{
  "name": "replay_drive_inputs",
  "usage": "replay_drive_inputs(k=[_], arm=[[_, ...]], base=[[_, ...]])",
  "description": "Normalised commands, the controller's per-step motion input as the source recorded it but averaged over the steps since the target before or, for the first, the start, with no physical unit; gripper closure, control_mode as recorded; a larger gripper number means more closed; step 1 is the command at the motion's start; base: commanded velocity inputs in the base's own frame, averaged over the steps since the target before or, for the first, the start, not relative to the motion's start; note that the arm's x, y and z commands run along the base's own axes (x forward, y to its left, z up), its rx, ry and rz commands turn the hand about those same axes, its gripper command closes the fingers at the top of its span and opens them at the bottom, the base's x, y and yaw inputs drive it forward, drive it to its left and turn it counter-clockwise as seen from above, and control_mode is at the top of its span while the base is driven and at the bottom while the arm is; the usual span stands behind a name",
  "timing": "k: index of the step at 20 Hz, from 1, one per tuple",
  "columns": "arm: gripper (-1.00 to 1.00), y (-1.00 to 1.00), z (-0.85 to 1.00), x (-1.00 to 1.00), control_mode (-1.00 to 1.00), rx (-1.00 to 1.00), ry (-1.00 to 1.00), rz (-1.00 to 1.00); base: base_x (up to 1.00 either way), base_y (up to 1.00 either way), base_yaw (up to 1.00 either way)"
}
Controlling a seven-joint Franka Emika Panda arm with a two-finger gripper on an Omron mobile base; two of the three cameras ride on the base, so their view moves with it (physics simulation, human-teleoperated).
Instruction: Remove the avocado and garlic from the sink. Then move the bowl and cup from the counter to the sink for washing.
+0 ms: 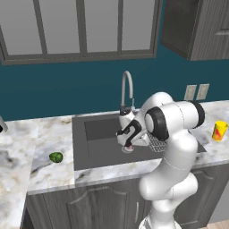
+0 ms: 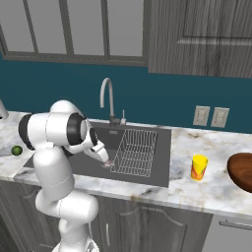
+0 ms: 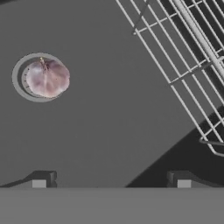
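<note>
Currently the end effector (image 3: 111,178) hangs over the sink (image 1: 96,154) floor, jaws spread wide, nothing between them. Garlic (image 3: 48,78) sits right on the round drain, upper left of the hand view, off-centre from the fingertips (image 3: 43,179). Wire rack (image 3: 183,57) fills the upper right. Avocado (image 1: 56,157) lies on the tabletop (image 1: 44,134), lower left of the left base view, already out of the sink. Cup (image 2: 199,167) and bowl (image 2: 242,170) wait at right of the right base view. Garlic looks light, firm, papery and roundish, likely to roll; best pinch across its widest middle, centred over the drain first.
</note>
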Motion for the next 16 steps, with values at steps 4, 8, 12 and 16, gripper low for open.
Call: replay_drive_inputs(k=[4,8,12,16], arm=[[-1.00,-0.01,-0.17,0.16,-1.00,0.00,0.00,0.00],[-1.00,-0.01,-0.14,0.22,-1.00,0.00,0.00,0.00],[-1.00,0.00,-0.14,0.20,-1.00,0.00,0.00,0.00],[-1.00,-0.01,-0.14,0.18,-1.00,0.00,0.00,0.00]], base=[[0.00,0.00,0.00],[0.00,0.00,0.00],[0.00,0.00,0.00],[0.00,0.00,0.00]])
